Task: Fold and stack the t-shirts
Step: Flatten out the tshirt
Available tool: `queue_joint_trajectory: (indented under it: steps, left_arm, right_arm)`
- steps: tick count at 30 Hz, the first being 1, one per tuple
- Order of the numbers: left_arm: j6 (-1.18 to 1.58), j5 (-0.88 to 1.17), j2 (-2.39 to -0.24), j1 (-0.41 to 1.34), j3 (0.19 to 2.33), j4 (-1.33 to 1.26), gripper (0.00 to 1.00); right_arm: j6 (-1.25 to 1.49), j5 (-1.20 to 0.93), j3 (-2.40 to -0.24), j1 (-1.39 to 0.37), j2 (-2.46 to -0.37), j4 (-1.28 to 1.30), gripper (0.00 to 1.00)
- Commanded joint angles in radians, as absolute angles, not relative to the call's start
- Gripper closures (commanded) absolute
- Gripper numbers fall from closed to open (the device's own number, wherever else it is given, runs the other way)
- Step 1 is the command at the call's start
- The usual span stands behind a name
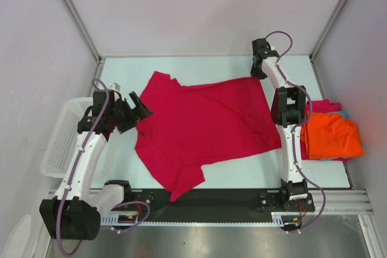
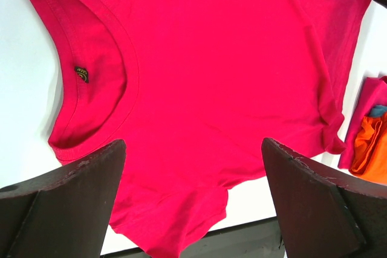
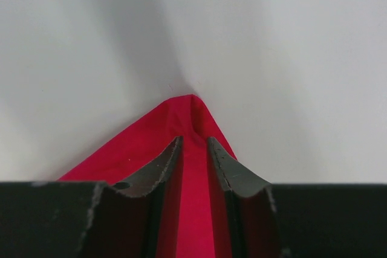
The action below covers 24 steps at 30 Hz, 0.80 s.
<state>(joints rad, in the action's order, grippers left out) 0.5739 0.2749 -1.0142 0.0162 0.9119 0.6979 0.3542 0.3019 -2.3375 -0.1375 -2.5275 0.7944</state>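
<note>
Label (image 2: 81, 75) inside crimson t-shirt (image 2: 230, 58) (left wrist)

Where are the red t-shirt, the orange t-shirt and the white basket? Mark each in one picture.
red t-shirt (image 1: 205, 122): top external view, middle of its spread body.
orange t-shirt (image 1: 329, 137): top external view, centre of its upper face.
white basket (image 1: 59, 138): top external view, on its lattice wall.

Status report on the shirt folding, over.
Left gripper open by red t-shirt collar. Right gripper pinching its far corner. Shirt spread out, not yet folded. Nothing in the way; folded stack sits to the right.
</note>
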Motion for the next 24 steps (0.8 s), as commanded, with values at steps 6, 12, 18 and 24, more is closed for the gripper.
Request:
queue_joint_trajectory:
  steps: [6,12,18,24]
  left_arm:
    - [0.548,0.296,-1.012,0.003,0.936,0.687,0.0]
    - [0.545,0.299,-1.012,0.003,0.933,0.689,0.0]
    - [0.543,0.301,-1.014,0.003,0.931,0.687,0.0]
    - [0.54,0.299,-1.011,0.003,0.927,0.687,0.01]
  right_arm:
    - [0.351,0.301,-2.312,-0.144,-2.543,0.779,0.75]
    - [0.342,0.284,-2.33,-0.143,-2.549,0.776,1.0]
    - [0.324,0.288,-2.338,-0.146,-2.534,0.762,1.0]
    - [0.299,0.333,-2.368,-0.147,-2.523,0.739,1.0]
